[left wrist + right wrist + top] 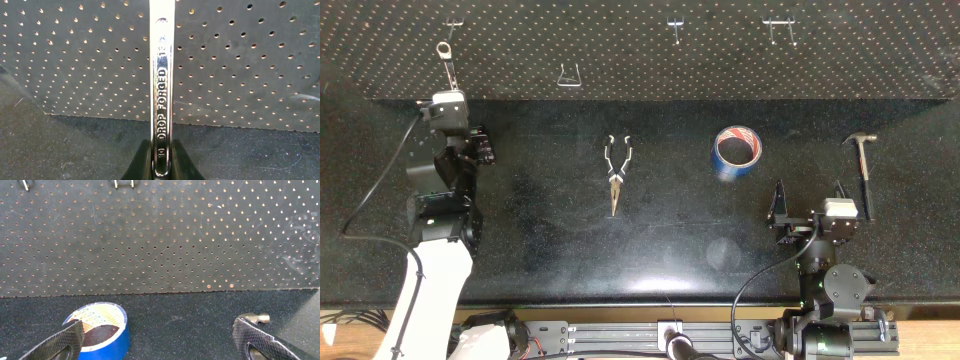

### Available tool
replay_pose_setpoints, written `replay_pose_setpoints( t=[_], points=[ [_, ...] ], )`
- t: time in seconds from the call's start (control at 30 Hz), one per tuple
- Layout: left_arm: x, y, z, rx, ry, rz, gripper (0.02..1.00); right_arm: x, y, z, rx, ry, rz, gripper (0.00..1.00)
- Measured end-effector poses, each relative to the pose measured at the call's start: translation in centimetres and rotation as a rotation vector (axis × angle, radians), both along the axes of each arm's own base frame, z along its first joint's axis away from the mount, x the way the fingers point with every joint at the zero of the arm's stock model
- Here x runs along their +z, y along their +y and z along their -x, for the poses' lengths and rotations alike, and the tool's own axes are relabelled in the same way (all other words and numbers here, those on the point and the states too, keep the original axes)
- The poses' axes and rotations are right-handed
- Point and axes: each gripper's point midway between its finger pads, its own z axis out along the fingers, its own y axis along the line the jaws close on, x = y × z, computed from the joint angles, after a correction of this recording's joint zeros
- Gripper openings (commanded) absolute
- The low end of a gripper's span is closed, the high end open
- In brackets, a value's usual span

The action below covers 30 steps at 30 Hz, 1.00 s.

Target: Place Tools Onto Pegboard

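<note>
Wrench (162, 75) clamped in left gripper (161, 162) — apparently upright.

The wrench (161, 75) (far end) is cropped by the wrist view.

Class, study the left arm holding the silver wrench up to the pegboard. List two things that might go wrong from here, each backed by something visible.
1. The left fingers pinch the silver steel wrench low on its handle, so it may pivot or slip if its ring end bumps the metal hook.
2. The open right gripper sits between the blue tape roll and the black-handled hammer; advancing might knock either.
</note>
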Motion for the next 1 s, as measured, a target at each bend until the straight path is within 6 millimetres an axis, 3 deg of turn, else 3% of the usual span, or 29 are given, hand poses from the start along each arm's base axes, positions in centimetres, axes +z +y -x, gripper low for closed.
replay_pose_setpoints(
  t=[0.33,0.6,0.63,0.67,0.7,0.77,0.83,0.87,0.93,0.97,1.0],
  points=[
    [0.0,0.3,-1.8,0.012,-0.059,0.015,0.027,0.0,0.0,0.0,0.0,0.0,0.0,0.976],
    [-2.8,-0.1,-3.0,-0.02,-0.011,0.04,0.027,0.0,0.0,0.0,0.0,0.0,0.0,0.976],
    [-2.8,0.0,-3.4,-0.019,-0.009,0.043,0.069,0.0,0.0,0.0,0.0,0.0,0.0,0.976],
    [-2.8,0.0,-3.9,-0.019,-0.005,0.045,0.218,0.0,0.0,0.0,0.0,0.0,0.0,0.976],
    [-3.0,0.1,-4.2,-0.018,-0.001,0.046,0.507,0.0,0.0,0.0,0.0,0.0,0.0,0.976],
    [-3.7,0.1,-4.4,-0.014,0.019,0.057,0.733,0.0,0.0,0.0,0.0,0.0,0.0,0.976],
    [-4.0,0.1,-4.4,-0.013,0.029,0.061,0.869,0.0,0.0,0.0,0.0,0.0,0.0,0.976],
    [-4.7,0.1,-4.1,-0.011,0.082,0.07,0.993,0.0,0.0,0.0,0.0,0.0,0.0,0.976],
    [-7.5,-1.1,-1.2,0.015,0.368,0.19,0.993,0.0,0.0,0.0,0.0,-0.001,0.0,0.976],
    [-8.4,-3.1,1.5,0.051,0.544,0.287,0.993,0.0,0.0,0.0,0.0,0.0,0.0,0.976],
    [-7.6,-8.2,2.8,-0.023,0.642,0.317,0.993,0.0,0.0,0.0,0.0,0.0,0.0,0.976]
  ],
)
